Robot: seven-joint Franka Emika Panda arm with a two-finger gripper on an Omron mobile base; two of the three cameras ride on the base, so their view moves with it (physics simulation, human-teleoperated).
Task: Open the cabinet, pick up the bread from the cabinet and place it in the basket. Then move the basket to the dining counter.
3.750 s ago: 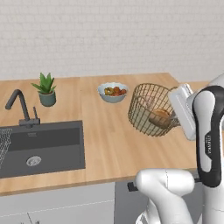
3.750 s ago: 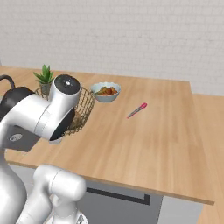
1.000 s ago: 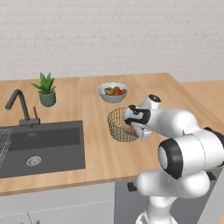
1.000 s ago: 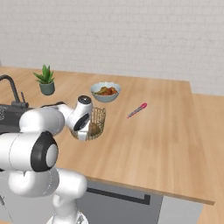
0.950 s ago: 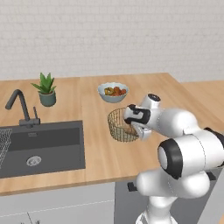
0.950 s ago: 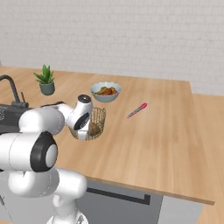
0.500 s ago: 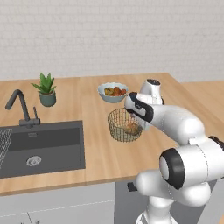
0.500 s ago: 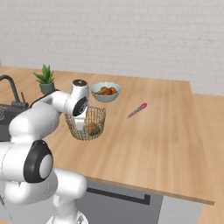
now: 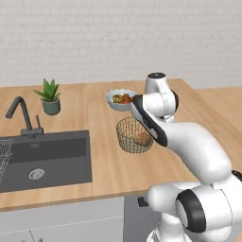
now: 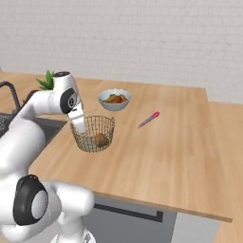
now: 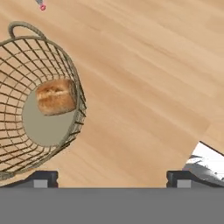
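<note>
The bread (image 11: 55,96) lies inside the basket (image 11: 70,70), on its beige base and close to the wire wall; in the right base view it shows as a small brown lump (image 10: 100,139) behind the mesh. The basket (image 9: 134,134) stands upright on the counter (image 9: 104,163), of light wood, between the dark sink (image 9: 45,158) and the right end of the counter. Its small wire handle (image 11: 24,29) rises from the rim.

The tool (image 11: 111,178) is released: its two dark fingertips (image 11: 43,178) stand wide apart and nothing is between them. It hangs just beside the rim of the basket, and whether it touches the wire I cannot tell.

Behind the basket stands a pale bowl of fruit (image 10: 114,99). A thin grey utensil with pink ends (image 10: 149,119) lies on the counter, apart from the basket. A black faucet (image 9: 21,116) stands behind the sink, and near it is a small potted plant (image 9: 49,96). A white brick wall (image 9: 94,38) runs behind the counter. No writing or label can be read on any thing.
</note>
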